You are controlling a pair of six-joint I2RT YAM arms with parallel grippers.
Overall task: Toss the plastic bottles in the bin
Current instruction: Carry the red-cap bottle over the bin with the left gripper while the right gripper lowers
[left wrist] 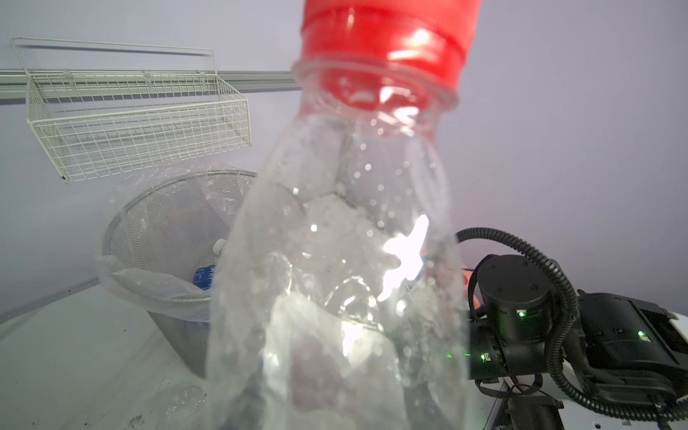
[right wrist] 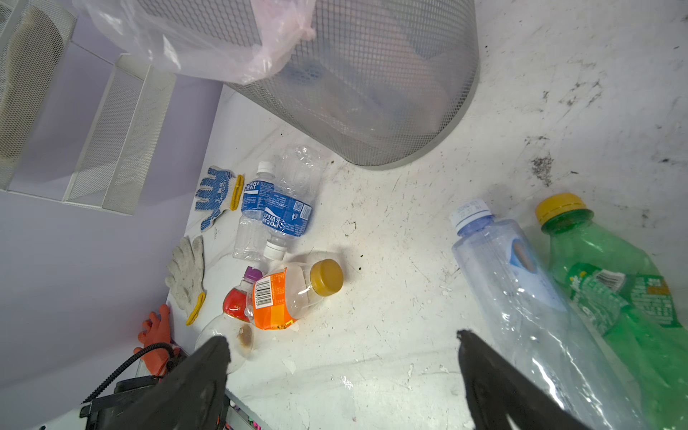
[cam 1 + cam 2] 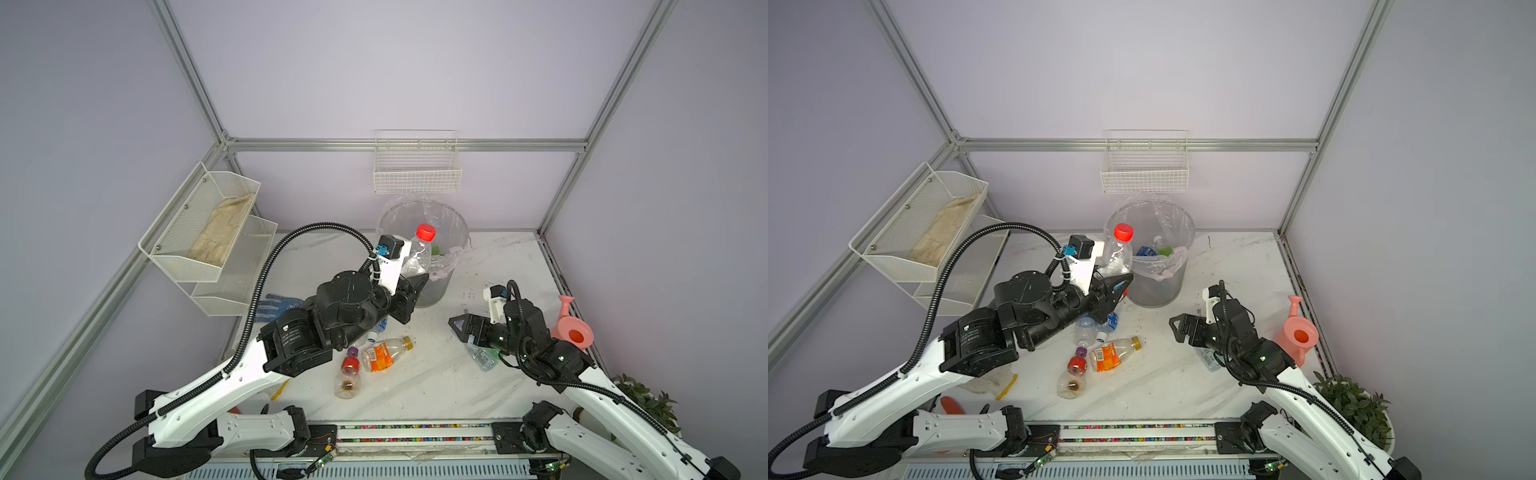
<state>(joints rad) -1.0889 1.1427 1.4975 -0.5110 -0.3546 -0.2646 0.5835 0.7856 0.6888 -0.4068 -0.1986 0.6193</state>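
Showing a white marbled tabletop [image 3: 436, 386] inside lilac walls. A grey mesh bin [image 3: 436, 293], lined with clear plastic, is standing at the back, holding a blue-labelled plastic bottle [image 3: 1146, 250]. A white mesh wall shelf [image 3: 232, 183] is holding beige cloth [image 3: 224, 232]. The left gripper [image 3: 1115, 286] is clamping an upright clear red-capped bottle [image 3: 417, 253] beside the bin's rim. The right gripper [image 3: 457, 328] is hovering, fingers spread wide. An orange-labelled bottle [image 3: 384, 352] is lying mid-table.

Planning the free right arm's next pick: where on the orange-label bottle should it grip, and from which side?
Grip the orange-label bottle across its clear body, between the label and the gold cap, coming down from above. It lies on its side, and the red-label bottle crowds its label end, while the cap end looks free. The right gripper is open.
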